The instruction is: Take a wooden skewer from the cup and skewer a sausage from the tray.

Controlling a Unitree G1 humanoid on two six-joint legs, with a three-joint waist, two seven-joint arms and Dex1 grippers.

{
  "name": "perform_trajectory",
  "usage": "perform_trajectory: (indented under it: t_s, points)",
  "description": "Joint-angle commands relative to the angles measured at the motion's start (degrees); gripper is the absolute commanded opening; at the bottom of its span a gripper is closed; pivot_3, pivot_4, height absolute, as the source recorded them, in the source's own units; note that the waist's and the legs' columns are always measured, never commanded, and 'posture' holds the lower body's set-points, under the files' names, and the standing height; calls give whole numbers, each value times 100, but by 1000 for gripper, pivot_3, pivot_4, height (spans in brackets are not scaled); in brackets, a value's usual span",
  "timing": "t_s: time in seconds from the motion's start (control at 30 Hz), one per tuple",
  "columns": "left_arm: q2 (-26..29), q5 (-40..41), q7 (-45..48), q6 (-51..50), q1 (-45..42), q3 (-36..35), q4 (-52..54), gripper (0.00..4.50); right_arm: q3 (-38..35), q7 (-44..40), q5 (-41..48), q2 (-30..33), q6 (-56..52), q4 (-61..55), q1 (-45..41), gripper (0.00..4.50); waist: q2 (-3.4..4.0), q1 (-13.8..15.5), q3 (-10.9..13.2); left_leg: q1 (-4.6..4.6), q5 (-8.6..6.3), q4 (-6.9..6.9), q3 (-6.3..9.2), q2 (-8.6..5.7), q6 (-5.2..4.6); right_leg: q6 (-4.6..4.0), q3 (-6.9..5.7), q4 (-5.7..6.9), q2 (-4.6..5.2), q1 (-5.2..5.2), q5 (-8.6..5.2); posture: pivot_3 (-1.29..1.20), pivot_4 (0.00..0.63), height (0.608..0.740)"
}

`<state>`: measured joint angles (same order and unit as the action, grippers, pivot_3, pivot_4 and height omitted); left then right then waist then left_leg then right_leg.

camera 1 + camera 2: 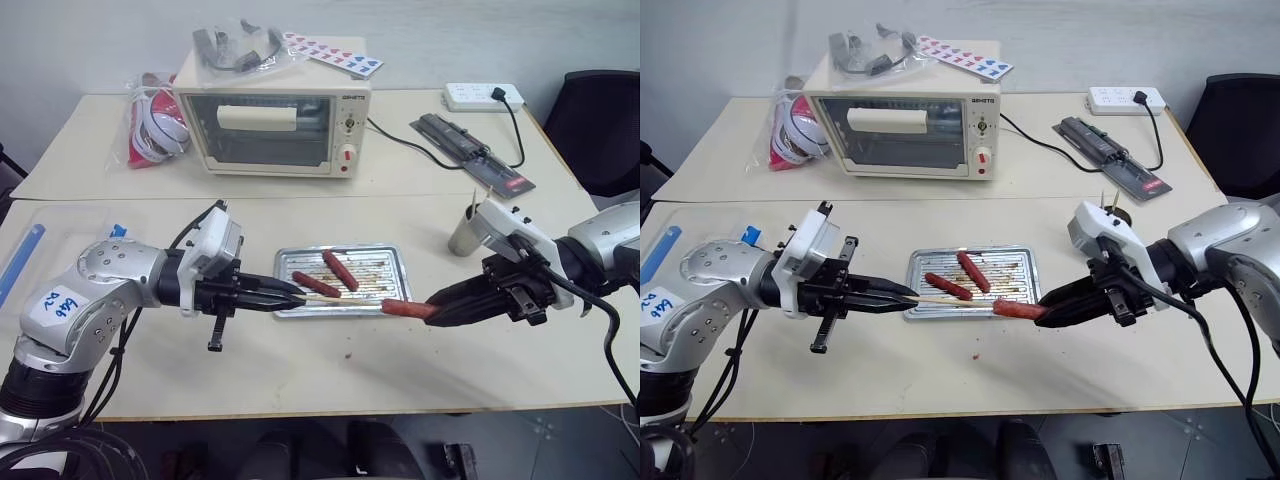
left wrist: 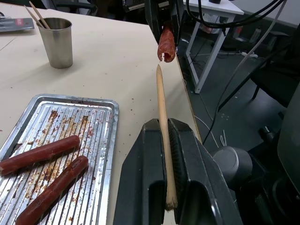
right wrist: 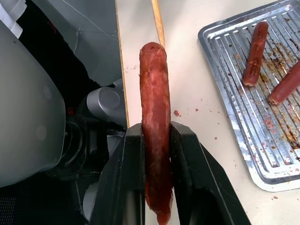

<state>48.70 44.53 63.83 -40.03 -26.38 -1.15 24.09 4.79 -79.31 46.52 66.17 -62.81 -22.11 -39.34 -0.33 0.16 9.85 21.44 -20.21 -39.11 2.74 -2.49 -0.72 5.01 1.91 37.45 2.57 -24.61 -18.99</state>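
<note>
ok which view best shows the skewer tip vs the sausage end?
Left wrist view: the wooden skewer runs lengthwise from the left hand, tip just short of the sausage. Right wrist view hides the tip behind the sausage; head views give only a side-on sliver.

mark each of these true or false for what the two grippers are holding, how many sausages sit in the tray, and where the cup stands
1. The left gripper is shut on the wooden skewer. True.
2. The right gripper is empty. False: it is shut on a sausage.
3. Three sausages lie in the tray. False: two lie there.
4. The skewer has passed right through the held sausage. False: its tip sits just at the sausage's end.
5. The cup stands on the table beside the tray, with skewers in it. True.
</note>
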Motion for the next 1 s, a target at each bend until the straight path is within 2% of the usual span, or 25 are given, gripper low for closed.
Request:
perform_trajectory:
  t_s: [0.03,1.0]
  points:
    - [73,-20,44,89,5,-113,169,0,48,-14,4,-48,57,-23,-60,725,0,-2,0,0,0,0,0,0,0,0,0,0,0,0,0,0,150,740]
    - [78,-90,103,95,-129,-76,101,0,137,68,-47,-176,36,115,-42,725,0,-1,0,0,0,-1,0,0,0,0,0,2,0,-1,0,0,150,740]
